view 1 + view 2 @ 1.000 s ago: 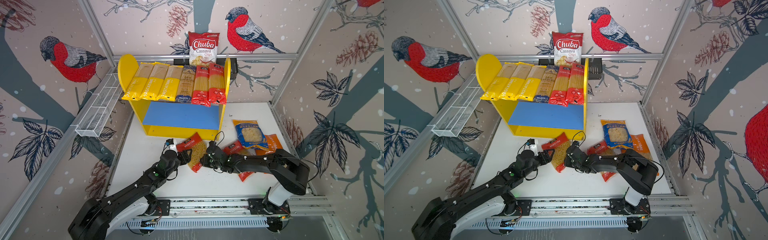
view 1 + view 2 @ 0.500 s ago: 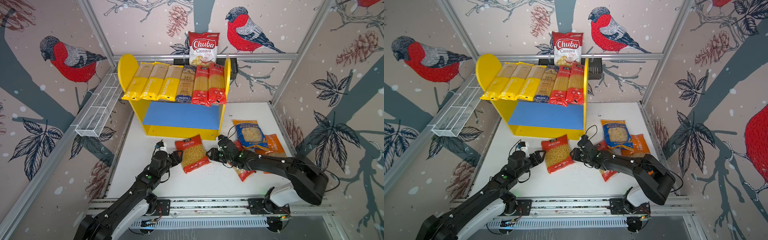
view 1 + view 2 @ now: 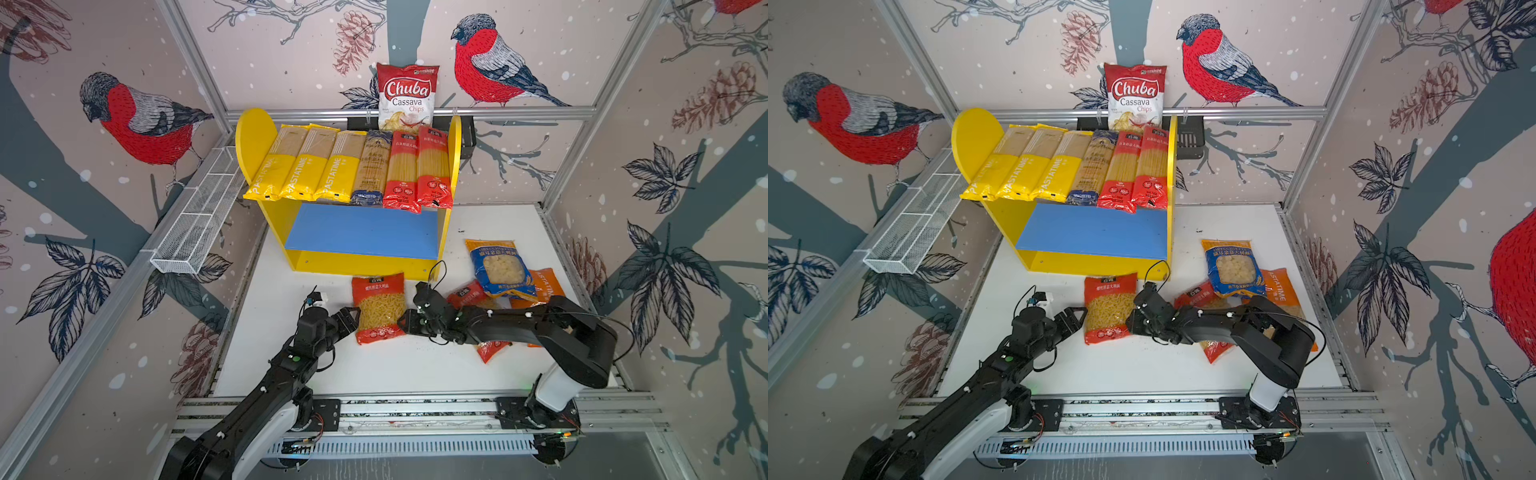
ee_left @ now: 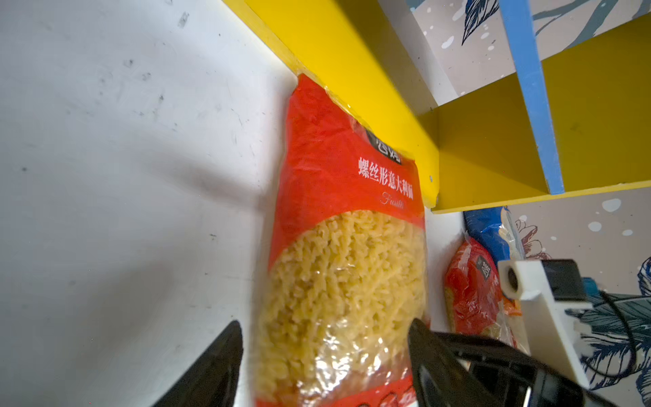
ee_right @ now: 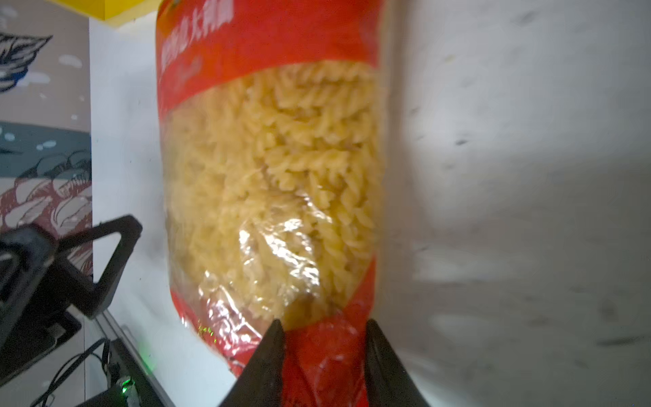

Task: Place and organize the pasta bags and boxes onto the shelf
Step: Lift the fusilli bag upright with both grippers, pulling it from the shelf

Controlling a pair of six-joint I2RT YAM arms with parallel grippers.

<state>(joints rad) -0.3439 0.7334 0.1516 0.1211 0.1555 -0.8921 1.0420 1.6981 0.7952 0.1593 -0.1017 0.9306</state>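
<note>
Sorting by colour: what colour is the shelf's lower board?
The lower board is blue; clearest in a top view.

The fusilli bag (image 4: 338, 267) was crinkly, glossy clear plastic; the table (image 4: 105, 176) scuffed matt white; the shelf (image 3: 361, 266) smooth painted board.

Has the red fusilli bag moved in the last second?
Yes. The red fusilli bag has turned from slanted to square with the shelf, top edge at its yellow base.

Red pasta bag (image 3: 1109, 307) lies flat just before the shelf (image 3: 1092, 266) — left jaws and right jaws flank it.
</note>
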